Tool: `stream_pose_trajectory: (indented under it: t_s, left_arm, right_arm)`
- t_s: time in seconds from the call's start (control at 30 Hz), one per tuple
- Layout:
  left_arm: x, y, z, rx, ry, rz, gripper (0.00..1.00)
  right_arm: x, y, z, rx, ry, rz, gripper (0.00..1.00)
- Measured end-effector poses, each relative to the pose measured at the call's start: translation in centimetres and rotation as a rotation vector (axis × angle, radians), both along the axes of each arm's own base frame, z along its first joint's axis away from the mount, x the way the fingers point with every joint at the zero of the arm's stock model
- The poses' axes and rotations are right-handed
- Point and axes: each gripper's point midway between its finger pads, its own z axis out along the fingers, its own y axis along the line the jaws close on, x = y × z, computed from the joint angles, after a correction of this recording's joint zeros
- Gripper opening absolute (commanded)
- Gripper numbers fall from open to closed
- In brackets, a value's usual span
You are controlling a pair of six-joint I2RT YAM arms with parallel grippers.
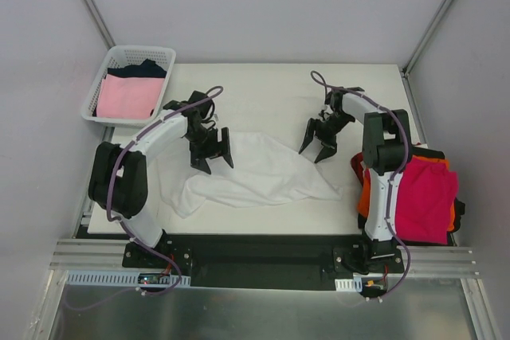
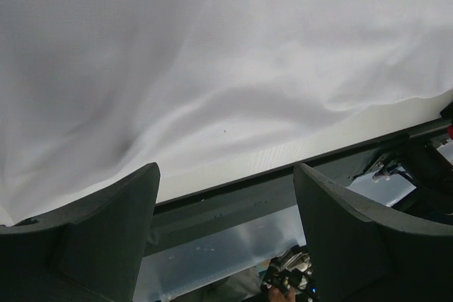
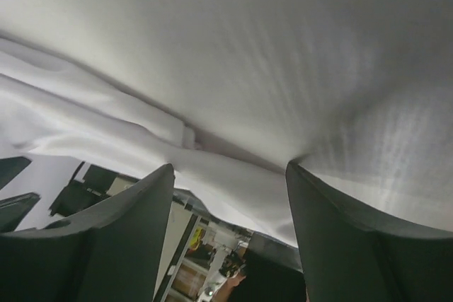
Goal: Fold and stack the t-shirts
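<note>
A white t-shirt point(image 1: 263, 173) lies crumpled and spread across the front middle of the table. My left gripper point(image 1: 212, 152) hangs open over the shirt's upper left edge. In the left wrist view the white cloth point(image 2: 212, 54) fills the top, and the gripper point(image 2: 226, 175) has nothing between its fingers. My right gripper point(image 1: 317, 146) stands open just past the shirt's upper right part. In the right wrist view the gripper point(image 3: 230, 171) is empty, with a fold of the cloth point(image 3: 85, 104) below it.
A white lattice basket point(image 1: 119, 55) at the back left holds a pale pink shirt point(image 1: 127, 97) and a navy one point(image 1: 147, 69). A pile with a magenta-red shirt point(image 1: 422, 197) on an orange one point(image 1: 364, 197) sits at the right edge. The white table point(image 1: 271, 93) stretches behind the grippers.
</note>
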Motion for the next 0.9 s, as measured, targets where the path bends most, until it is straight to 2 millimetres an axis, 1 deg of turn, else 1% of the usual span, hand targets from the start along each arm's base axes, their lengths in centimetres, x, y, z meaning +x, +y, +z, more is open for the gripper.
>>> stream_pose_trajectory:
  t_s: [0.1, 0.27, 0.33, 0.37, 0.4, 0.47, 0.5, 0.6, 0.77, 0.87, 0.9]
  left_arm:
    - [-0.2, -0.3, -0.4, 0.004, 0.01, -0.012, 0.77]
    - [-0.5, -0.9, -1.2, 0.012, 0.033, -0.032, 0.76]
    - [-0.7, -1.0, -1.5, 0.015, 0.043, -0.04, 0.76]
    - [-0.7, -1.2, -1.7, 0.017, 0.048, -0.044, 0.76]
    - [-0.7, -1.2, -1.9, 0.02, 0.056, -0.046, 0.76]
    - [-0.7, -1.4, -2.5, 0.026, 0.071, -0.053, 0.76]
    - [-0.7, -1.5, -2.9, 0.029, 0.08, -0.054, 0.76]
    - [-0.8, -1.5, -3.9, 0.041, 0.107, -0.062, 0.75]
    - [-0.9, -1.7, -5.2, 0.052, 0.13, -0.077, 0.75]
    - [-0.9, -1.9, -5.3, 0.049, 0.123, -0.082, 0.74]
    - [-0.8, -2.0, -5.3, 0.048, 0.12, -0.083, 0.74]
  right_arm:
    - [0.0, 1.5, 0.1, 0.079, 0.027, -0.007, 0.62]
    - [-0.7, 4.2, 0.2, 0.181, 0.058, 0.018, 0.6]
    - [-1.3, 5.4, 0.2, 0.207, 0.059, 0.042, 0.53]
    - [-1.6, 6.1, 0.1, 0.22, 0.058, 0.057, 0.48]
    - [-1.9, 6.6, 0.0, 0.231, 0.05, 0.074, 0.31]
    - [-2.2, 7.2, -0.3, 0.239, 0.025, 0.103, 0.08]
    - [-2.3, 7.4, -0.6, 0.235, 0.004, 0.119, 0.01]
    - [-2.4, 7.6, -1.0, 0.23, -0.032, 0.138, 0.01]
    - [-2.4, 7.5, -0.8, 0.216, -0.043, 0.126, 0.01]
    - [-2.5, 7.3, -0.1, 0.201, -0.062, 0.123, 0.01]
    - [-2.6, 7.3, 0.5, 0.197, -0.074, 0.122, 0.01]
